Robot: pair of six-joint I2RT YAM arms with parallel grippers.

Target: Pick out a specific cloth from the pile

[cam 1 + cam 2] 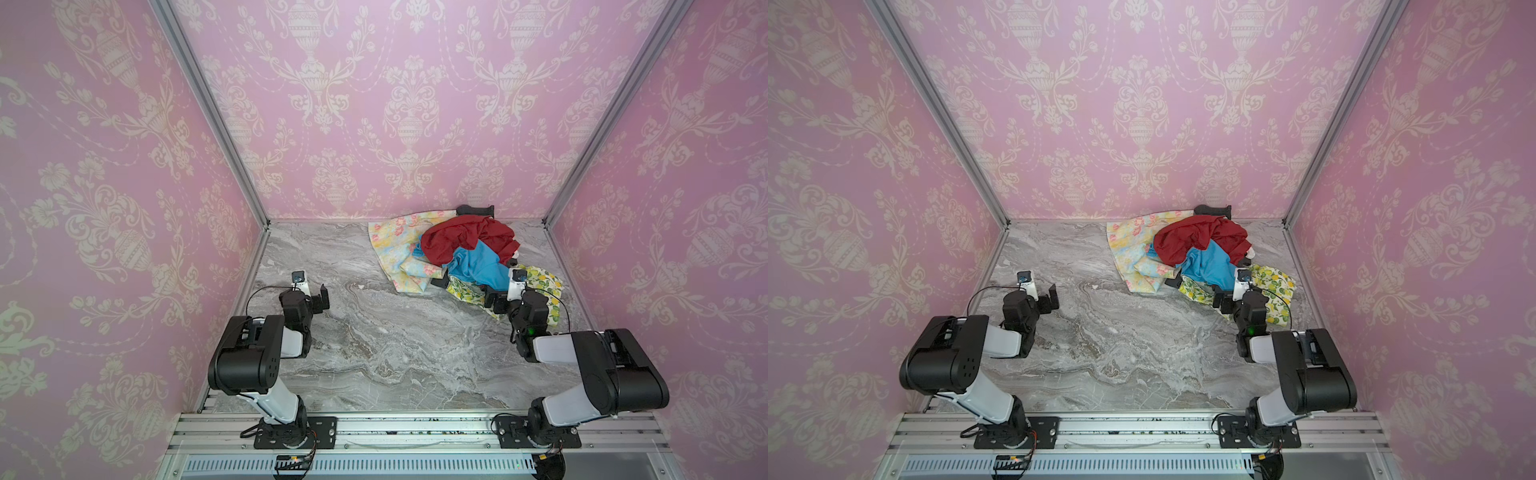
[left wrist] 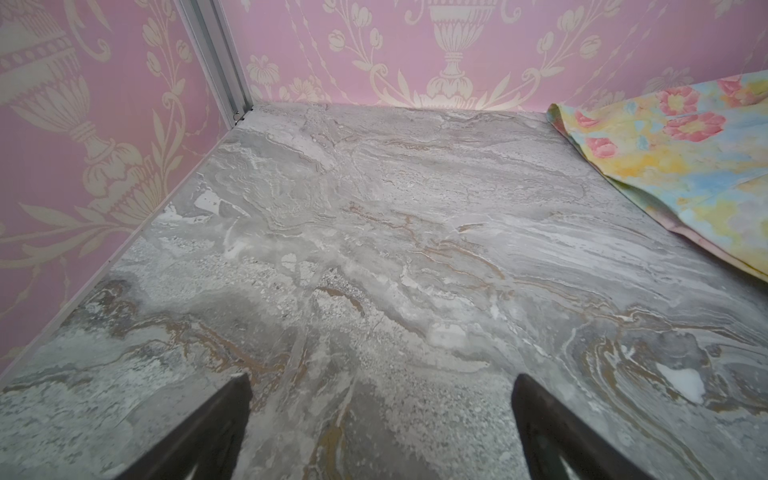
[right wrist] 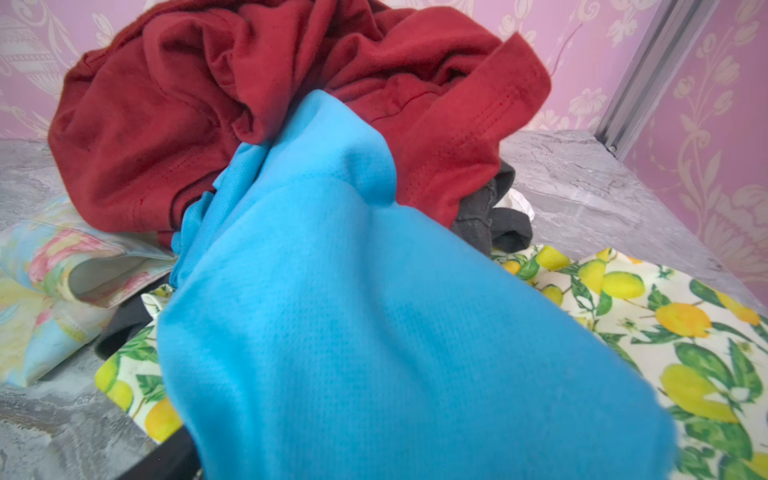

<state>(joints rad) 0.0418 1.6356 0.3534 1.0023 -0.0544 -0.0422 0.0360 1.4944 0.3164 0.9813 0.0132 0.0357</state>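
Note:
The pile [image 1: 461,253] lies at the back right of the marble table. On top is a dark red cloth [image 1: 465,241], with a bright blue cloth [image 3: 332,311] spilling down its front. The black cloth shows only in parts: a strip at the back wall [image 1: 476,210] [image 1: 1212,210] and folds under the red cloth [image 3: 486,216]. My right gripper [image 1: 492,297] sits at the pile's near edge, open. The blue cloth drapes over its jaws, and only one finger [image 3: 166,457] peeks out. My left gripper [image 2: 382,415] hangs open over bare marble, far left of the pile [image 1: 322,299].
A pastel floral cloth [image 1: 395,249] [image 2: 685,158] spreads from the pile's left side. A lemon-print cloth [image 1: 544,286] [image 3: 665,332] lies under its front right, beneath my right wrist. A scrap of white [image 3: 519,203] pokes out beside the black folds. Pink walls enclose three sides.

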